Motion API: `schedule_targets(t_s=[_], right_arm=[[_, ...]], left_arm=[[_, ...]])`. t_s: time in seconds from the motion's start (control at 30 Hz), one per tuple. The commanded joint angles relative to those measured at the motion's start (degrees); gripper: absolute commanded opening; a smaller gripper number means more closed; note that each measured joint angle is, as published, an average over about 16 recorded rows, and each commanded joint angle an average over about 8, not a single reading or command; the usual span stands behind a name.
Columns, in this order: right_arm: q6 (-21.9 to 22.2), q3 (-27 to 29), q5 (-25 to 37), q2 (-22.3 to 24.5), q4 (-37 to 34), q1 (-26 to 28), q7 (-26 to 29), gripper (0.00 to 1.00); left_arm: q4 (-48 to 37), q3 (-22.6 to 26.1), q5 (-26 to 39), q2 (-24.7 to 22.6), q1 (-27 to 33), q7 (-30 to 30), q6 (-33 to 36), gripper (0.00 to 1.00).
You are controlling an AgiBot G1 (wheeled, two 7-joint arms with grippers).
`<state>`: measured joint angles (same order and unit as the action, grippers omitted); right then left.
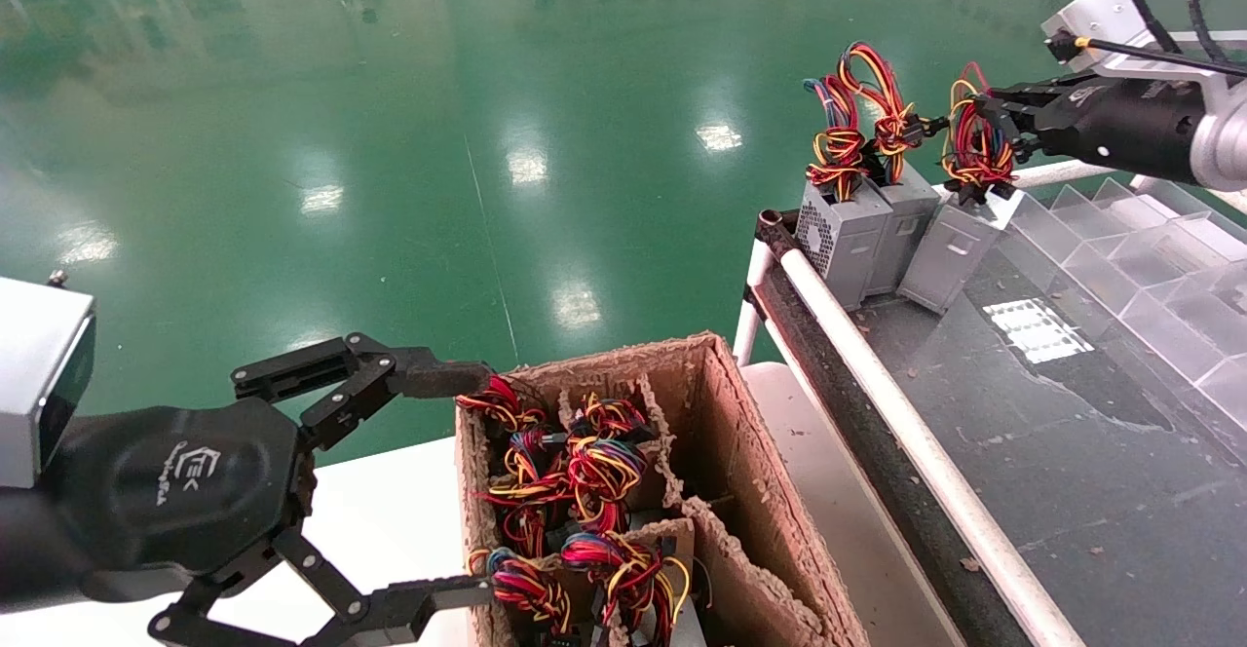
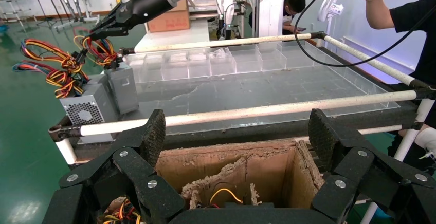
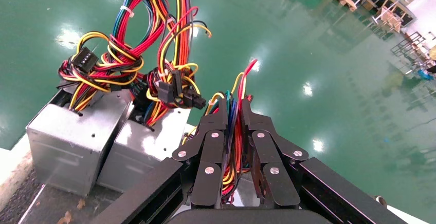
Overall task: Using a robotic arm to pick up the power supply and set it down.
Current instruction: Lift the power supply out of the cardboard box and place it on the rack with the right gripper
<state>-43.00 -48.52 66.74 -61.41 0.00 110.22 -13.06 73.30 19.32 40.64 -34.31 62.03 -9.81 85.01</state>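
Observation:
Three grey power supplies stand in a row at the far end of the dark bench top (image 1: 1072, 452). My right gripper (image 1: 994, 135) is shut on the red, yellow and orange wire bundle (image 3: 234, 131) of the rightmost power supply (image 1: 950, 252). That box leans sideways away from its neighbour (image 1: 901, 228), and its lower end looks to be on the bench. The third power supply (image 1: 838, 233) stands upright at the corner. My left gripper (image 1: 472, 486) is open beside the cardboard box (image 1: 740, 433), with nothing between its fingers (image 2: 154, 131).
The cardboard box has torn dividers and holds several more power supplies, their wire bundles (image 1: 599, 472) pointing up. A white rail (image 1: 877, 374) edges the bench. Clear plastic bins (image 1: 1150, 277) line its right side. A person (image 2: 406, 23) stands beyond the bench.

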Motion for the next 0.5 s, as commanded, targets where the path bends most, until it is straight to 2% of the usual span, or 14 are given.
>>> schedule_targets(t_s=[0.03, 0.5], right_arm=[[0.7, -0.08, 0.11, -0.49, 0.05, -0.06, -0.09, 0.0], [8.62, -0.05, 0.07, -4.4, -0.06, -1.38, -0.72, 0.0]], left_arm=[[0.0, 0.0, 0.0, 0.0, 0.0, 0.0, 0.0, 1.0], [0.0, 0.04, -0.02, 0.01, 0.01, 0.02, -0.02, 1.0]])
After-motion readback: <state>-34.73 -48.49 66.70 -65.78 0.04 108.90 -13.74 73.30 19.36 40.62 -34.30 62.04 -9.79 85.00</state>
